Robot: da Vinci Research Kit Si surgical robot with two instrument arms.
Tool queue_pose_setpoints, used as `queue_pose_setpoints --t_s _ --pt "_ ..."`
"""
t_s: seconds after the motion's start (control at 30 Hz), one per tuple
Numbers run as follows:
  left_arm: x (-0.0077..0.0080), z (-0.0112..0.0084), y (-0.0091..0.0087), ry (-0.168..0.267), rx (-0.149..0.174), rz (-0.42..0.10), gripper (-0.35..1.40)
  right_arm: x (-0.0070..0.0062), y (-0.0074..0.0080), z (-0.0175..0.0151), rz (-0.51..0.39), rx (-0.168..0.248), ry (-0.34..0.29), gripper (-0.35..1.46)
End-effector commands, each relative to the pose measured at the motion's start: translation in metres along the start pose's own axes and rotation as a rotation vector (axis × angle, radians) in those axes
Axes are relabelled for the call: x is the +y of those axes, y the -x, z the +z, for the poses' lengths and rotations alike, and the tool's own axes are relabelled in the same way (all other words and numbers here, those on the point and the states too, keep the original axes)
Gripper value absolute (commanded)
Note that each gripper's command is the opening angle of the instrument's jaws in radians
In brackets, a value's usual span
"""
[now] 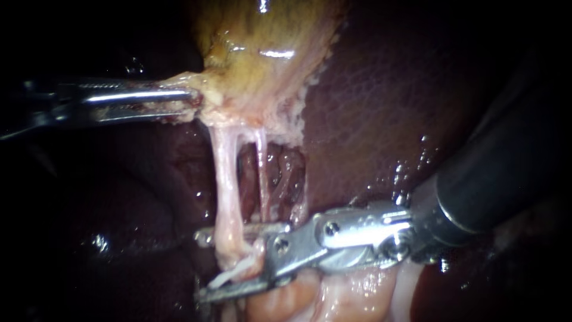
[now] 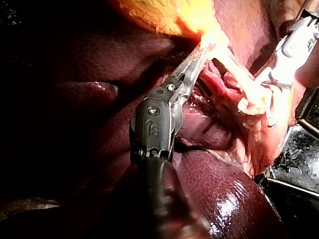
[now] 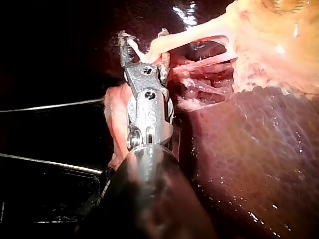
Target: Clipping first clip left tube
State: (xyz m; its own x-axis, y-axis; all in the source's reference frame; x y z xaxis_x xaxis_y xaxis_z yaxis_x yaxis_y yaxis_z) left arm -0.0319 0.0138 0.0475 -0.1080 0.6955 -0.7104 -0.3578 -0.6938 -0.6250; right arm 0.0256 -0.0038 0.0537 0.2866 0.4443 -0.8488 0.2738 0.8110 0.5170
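Wet liver [image 1: 381, 107] (dark), left instrument [image 1: 192, 99] holding gallbladder [image 1: 268, 36], right instrument [image 1: 205, 265] astride tube [image 1: 226, 191]

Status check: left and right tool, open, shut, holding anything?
Left tool: shut on gallbladder.
Right tool: open, left tube between the jaws, not clamped.

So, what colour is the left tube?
The left tube is pale pink, nearly white; the endoscope view shows it best.
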Motion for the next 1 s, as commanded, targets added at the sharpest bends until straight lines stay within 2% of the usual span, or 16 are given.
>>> queue_pose_setpoints --t_s 0.03,0.33,0.57,0.67,0.73,0.77,1.0 --pt "0.0000 0.0000 0.0000 0.000 0.000 0.000 -0.35 0.0001 0.0001 0.0000 0.000 -0.001 0.001 0.48" --pt "0.0000 0.0000 -0.0001 0.000 0.000 0.000 -0.35 0.0005 0.0005 -0.0002 0.047 -0.001 0.027 0.37" --pt "0.0000 0.0000 -0.0001 0.001 0.000 0.000 -0.35 0.0007 0.0006 -0.0002 0.071 -0.001 0.029 0.13" --pt "0.0000 0.0000 -0.0001 0.001 0.000 0.000 -0.35 0.0008 0.0005 -0.0002 0.083 0.000 0.029 -0.04" --pt "0.0000 0.0000 -0.0001 0.001 0.000 0.000 -0.35 0.0008 0.0005 -0.0002 0.089 0.000 0.029 -0.30" --pt "0.0000 0.0000 -0.0001 0.001 0.000 0.000 -0.35 0.0008 0.0005 -0.0002 0.100 0.003 0.032 -0.35" --pt "0.0000 0.0000 -0.0001 0.001 0.000 0.000 -0.35 0.0009 0.0006 -0.0003 0.131 -0.014 0.028 -0.35"
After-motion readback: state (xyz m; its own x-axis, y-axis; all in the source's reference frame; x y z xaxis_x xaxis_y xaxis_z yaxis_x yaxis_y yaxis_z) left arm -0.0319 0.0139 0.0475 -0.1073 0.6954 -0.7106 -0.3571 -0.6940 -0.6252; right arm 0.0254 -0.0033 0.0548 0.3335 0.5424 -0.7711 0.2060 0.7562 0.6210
